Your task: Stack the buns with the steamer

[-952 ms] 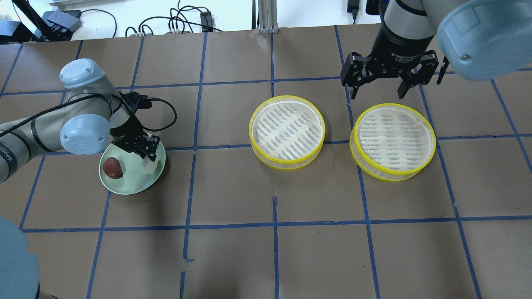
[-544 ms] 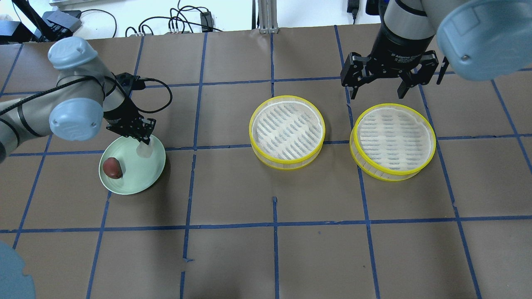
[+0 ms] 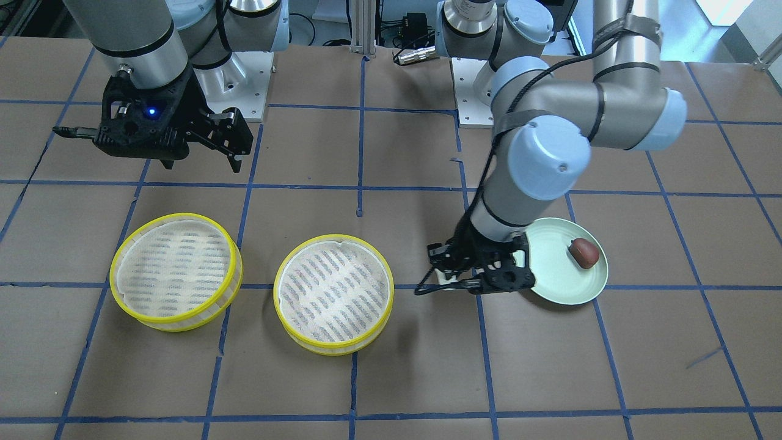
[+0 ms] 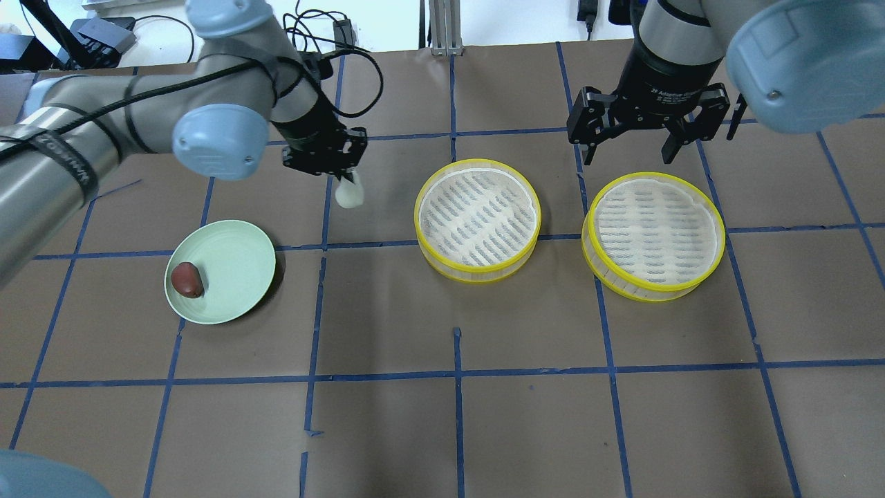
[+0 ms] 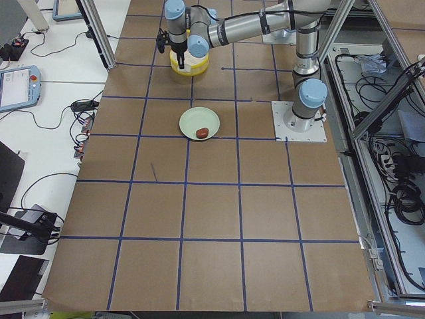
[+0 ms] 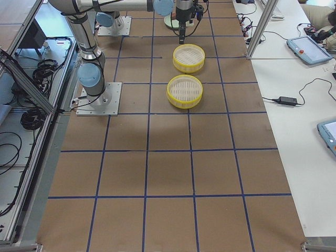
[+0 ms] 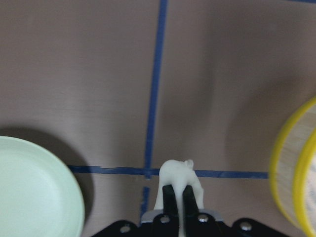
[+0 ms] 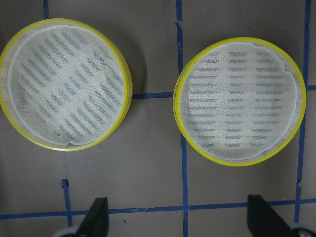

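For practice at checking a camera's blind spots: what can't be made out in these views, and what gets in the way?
Front-facing view: the left gripper hides nearly all of the white bun.
Exterior right view: the reddish-brown bun does not show; the left gripper overlaps the plate.
Left wrist view: the left steamer is blurred, cut off by the right edge.
Exterior left view: the right steamer is hidden behind the left arm.

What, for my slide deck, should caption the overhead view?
Left gripper holds white bun above table; brown bun rests on green plate.
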`<state>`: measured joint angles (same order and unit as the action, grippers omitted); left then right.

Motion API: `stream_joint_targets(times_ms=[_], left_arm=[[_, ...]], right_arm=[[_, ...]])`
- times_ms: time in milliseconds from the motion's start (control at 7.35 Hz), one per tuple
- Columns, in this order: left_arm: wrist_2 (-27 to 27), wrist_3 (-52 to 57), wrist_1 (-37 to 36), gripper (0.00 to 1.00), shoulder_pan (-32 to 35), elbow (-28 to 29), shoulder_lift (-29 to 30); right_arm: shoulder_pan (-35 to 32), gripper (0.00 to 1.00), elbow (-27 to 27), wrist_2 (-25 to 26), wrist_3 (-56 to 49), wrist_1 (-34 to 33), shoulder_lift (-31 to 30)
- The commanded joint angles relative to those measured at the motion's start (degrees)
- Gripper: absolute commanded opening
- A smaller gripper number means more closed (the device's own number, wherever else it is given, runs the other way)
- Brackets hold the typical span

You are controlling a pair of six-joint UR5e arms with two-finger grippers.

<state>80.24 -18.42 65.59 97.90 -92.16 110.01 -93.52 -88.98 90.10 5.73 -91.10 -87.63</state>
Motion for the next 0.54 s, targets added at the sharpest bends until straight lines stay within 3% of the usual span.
stream_joint_targets(times_ms=[0, 136, 272, 408], left_arm=[[-5.52, -14.15, -9.74, 0.03, 10.43, 0.49, 5.02], [-5.45, -14.36, -11.87, 0.04, 11.25, 0.58, 7.74], [-5.27, -14.54, -14.41, 0.25, 11.44, 0.58, 10.73], [-4.92, -14.37, -14.53, 0.71, 11.61, 0.58, 10.67]], right_arm=[[0.01, 1.00, 0.04, -0.01, 0.07, -0.04, 0.00], [0.01, 1.00, -0.05, -0.01, 0.07, -0.04, 0.00], [0.01, 1.00, 0.12, -0.01, 0.07, -0.04, 0.00], [0.01, 1.00, 0.21, -0.01, 0.07, -0.04, 0.00]])
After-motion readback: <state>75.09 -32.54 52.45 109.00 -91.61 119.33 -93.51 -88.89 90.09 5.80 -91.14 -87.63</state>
